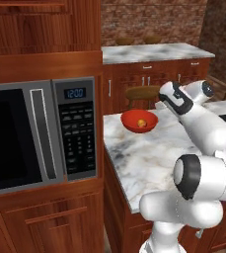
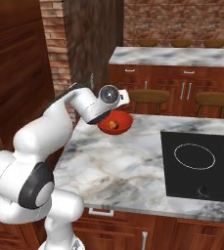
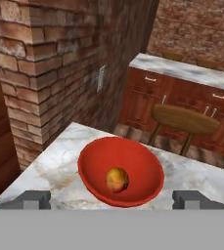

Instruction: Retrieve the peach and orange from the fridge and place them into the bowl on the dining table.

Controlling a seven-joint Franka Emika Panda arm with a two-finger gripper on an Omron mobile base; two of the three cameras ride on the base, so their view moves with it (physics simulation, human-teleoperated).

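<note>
I see the claw (image 3: 111,199) spread wide and empty over the bowl (image 3: 91,158) on the counter (image 3: 59,168); peach (image 3: 117,179) lies near its middle.

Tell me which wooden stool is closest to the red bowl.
The wooden stool directly behind the bowl, just past the dining table edge. The second stool stands farther right, behind the cooktop end.

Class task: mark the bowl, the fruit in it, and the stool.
bowl (image 3: 95,161), hand view, inner left wall.
fruit (image 3: 117,179), hand view, its middle.
stool (image 3: 184,118), hand view, seat top.
</note>
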